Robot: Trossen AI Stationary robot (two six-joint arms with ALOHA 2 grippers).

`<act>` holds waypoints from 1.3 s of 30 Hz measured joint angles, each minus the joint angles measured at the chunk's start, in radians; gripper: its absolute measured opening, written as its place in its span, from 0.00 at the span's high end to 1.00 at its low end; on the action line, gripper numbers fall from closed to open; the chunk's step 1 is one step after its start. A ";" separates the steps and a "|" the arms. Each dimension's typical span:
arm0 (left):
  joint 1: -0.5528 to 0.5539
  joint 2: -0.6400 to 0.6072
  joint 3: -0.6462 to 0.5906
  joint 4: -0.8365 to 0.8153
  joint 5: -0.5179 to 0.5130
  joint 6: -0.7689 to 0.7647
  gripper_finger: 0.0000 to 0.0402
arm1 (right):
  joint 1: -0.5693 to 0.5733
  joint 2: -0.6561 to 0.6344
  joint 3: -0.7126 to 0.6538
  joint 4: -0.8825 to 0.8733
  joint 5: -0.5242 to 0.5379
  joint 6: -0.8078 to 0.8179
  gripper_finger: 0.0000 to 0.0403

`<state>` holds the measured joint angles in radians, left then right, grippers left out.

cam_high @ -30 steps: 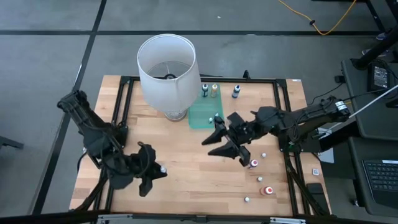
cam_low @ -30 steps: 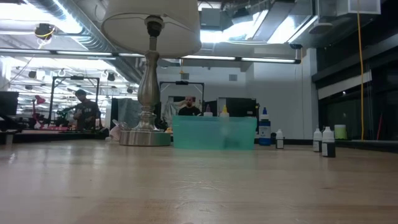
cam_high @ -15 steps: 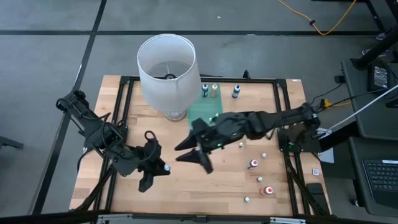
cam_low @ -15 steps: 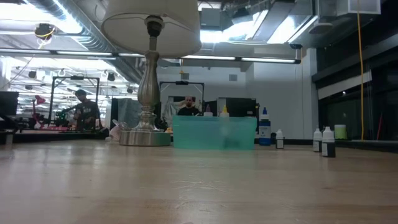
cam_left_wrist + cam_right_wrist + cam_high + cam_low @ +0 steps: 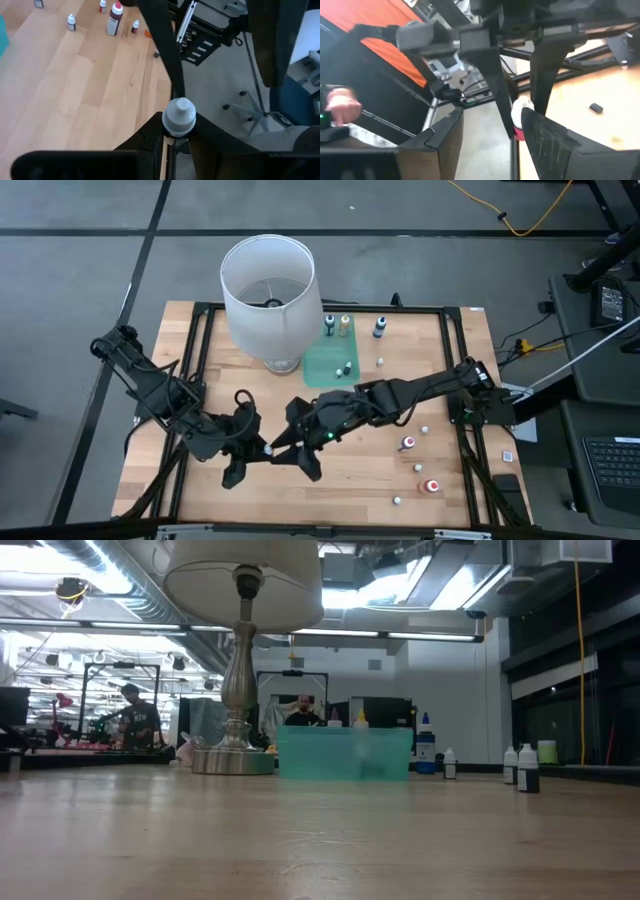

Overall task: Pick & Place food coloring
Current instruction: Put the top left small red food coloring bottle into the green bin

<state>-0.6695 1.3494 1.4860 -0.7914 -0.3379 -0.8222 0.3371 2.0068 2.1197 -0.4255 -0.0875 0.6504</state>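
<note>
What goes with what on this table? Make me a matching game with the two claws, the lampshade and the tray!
Things:
1. left claw
2. right claw
3. lampshade
4. tray

Colour or state:
A. open, fingers spread wide
B. flat and green
C. big and white
D. shut on a tiny white-capped bottle

Right pairs: 1-D, 2-A, 3-C, 4-B

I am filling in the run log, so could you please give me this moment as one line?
stage: handover | left gripper: shut on food coloring bottle | right gripper: open, fingers either side of the bottle | green tray: bottles inside
</note>
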 joint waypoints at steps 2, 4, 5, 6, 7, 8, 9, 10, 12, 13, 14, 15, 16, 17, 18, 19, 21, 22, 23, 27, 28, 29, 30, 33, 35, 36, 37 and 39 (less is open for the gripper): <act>0.003 0.000 0.000 0.003 -0.001 0.011 0.83 | 0.007 0.000 0.000 -0.011 0.028 -0.011 0.50; 0.006 0.000 0.000 0.001 -0.001 0.015 0.83 | 0.009 0.002 0.000 -0.017 0.058 -0.032 0.50; 0.007 0.000 0.000 -0.003 -0.002 0.015 0.83 | 0.012 0.003 0.000 -0.018 0.064 -0.035 0.50; 0.009 0.000 0.000 -0.001 -0.003 0.016 0.83 | 0.012 0.004 0.000 -0.017 0.070 -0.044 0.50; 0.011 0.000 0.000 0.006 -0.004 0.016 0.83 | 0.013 0.004 0.000 -0.017 0.088 -0.052 0.50; 0.012 0.000 0.000 0.010 -0.005 0.017 0.83 | 0.014 0.004 0.000 -0.020 0.107 -0.059 0.50; 0.013 0.000 0.000 0.009 -0.008 0.017 0.83 | 0.015 0.004 0.000 -0.028 0.129 -0.069 0.50; 0.014 0.000 0.000 0.009 -0.009 0.017 0.83 | 0.015 0.004 0.000 -0.033 0.153 -0.078 0.50; 0.013 0.000 0.000 0.008 -0.009 0.017 0.83 | 0.014 0.005 0.000 -0.032 0.183 -0.081 0.50; 0.012 0.000 0.000 0.008 -0.008 0.017 0.83 | 0.014 0.005 0.000 -0.031 0.184 -0.080 0.50; 0.012 0.000 0.000 0.008 -0.006 0.017 0.83 | 0.013 0.005 0.000 -0.031 0.184 -0.077 0.50; 0.012 0.000 0.000 0.007 -0.004 0.017 0.83 | 0.013 0.005 0.000 -0.031 0.184 -0.072 0.50; 0.012 0.000 0.000 0.007 -0.005 0.017 0.83 | 0.014 0.005 0.000 -0.033 0.180 -0.064 0.50; 0.013 0.000 0.000 0.007 -0.006 0.016 0.83 | 0.014 0.005 0.000 -0.036 0.177 -0.057 0.50; 0.013 0.000 0.000 0.007 -0.007 0.017 0.83 | 0.014 0.009 0.000 -0.035 0.177 -0.054 0.50; 0.013 0.000 0.000 0.007 -0.010 0.017 0.83 | 0.014 0.010 0.000 -0.035 0.176 -0.053 0.50; 0.016 0.000 0.000 0.006 -0.014 0.017 0.83 | 0.015 0.013 -0.002 -0.037 0.174 -0.052 0.50; 0.020 0.000 0.000 0.007 -0.014 0.017 0.83 | 0.014 0.013 -0.002 -0.039 0.174 -0.050 0.50; 0.024 0.000 0.000 0.006 -0.014 0.017 0.83 | 0.014 0.013 -0.002 -0.038 0.174 -0.049 0.50; 0.032 0.000 0.000 0.007 -0.005 0.031 0.83 | 0.014 0.013 -0.002 -0.039 0.176 -0.051 0.50; 0.033 0.000 0.000 0.008 -0.003 0.032 0.83 | 0.014 0.013 -0.002 -0.039 0.176 -0.052 0.50; 0.033 0.000 0.000 0.010 -0.003 0.032 0.83 | 0.014 0.013 -0.002 -0.040 0.176 -0.052 0.50; 0.033 0.000 0.000 0.010 -0.003 0.032 0.83 | 0.014 0.013 -0.002 -0.041 0.175 -0.052 0.50; 0.033 0.000 0.000 0.010 -0.004 0.033 0.83 | 0.017 0.013 -0.002 -0.051 0.175 -0.051 0.51; 0.033 0.000 0.000 0.010 -0.005 0.032 0.83 | 0.017 0.013 -0.002 -0.058 0.177 -0.052 0.52; 0.033 0.000 0.000 0.009 -0.008 0.032 0.83 | 0.017 0.013 -0.002 -0.060 0.178 -0.052 0.53; 0.033 0.000 0.000 0.009 -0.008 0.033 0.83 | 0.017 0.013 -0.002 -0.061 0.179 -0.053 0.55; 0.033 0.000 0.000 0.009 -0.008 0.033 0.83 | 0.017 0.013 -0.002 -0.061 0.180 -0.056 0.59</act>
<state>-0.6365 1.3499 1.4860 -0.7822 -0.3458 -0.7896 0.3546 2.0197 2.1178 -0.4862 0.0929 0.5947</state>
